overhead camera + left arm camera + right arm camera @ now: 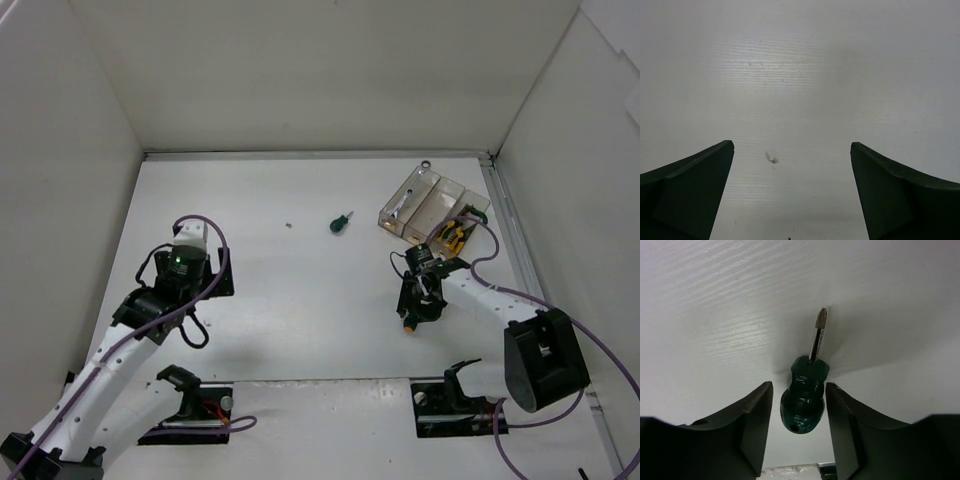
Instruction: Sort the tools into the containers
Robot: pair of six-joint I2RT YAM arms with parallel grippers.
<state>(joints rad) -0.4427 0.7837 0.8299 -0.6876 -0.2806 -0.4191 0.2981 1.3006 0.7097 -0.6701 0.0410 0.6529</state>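
My right gripper [799, 385] is open, its fingers on either side of the handle of a stubby green-handled screwdriver [804, 397], with narrow gaps; the shaft points away. In the top view this gripper [420, 298] points down at the table in front of the containers [386, 214], hiding that screwdriver. A second green screwdriver [341, 222] lies mid-table. A silver wrench [402, 205] lies in the left bin and yellow-handled pliers [453, 236] in the right bin. My left gripper [792, 143] is open and empty over bare table at the left [180, 262].
White walls close the table on three sides; the bins stand near the right wall. A small dark speck [287, 225] lies left of the loose screwdriver. A small orange spot [408, 325] shows just below my right gripper. Purple cables loop round both arms.
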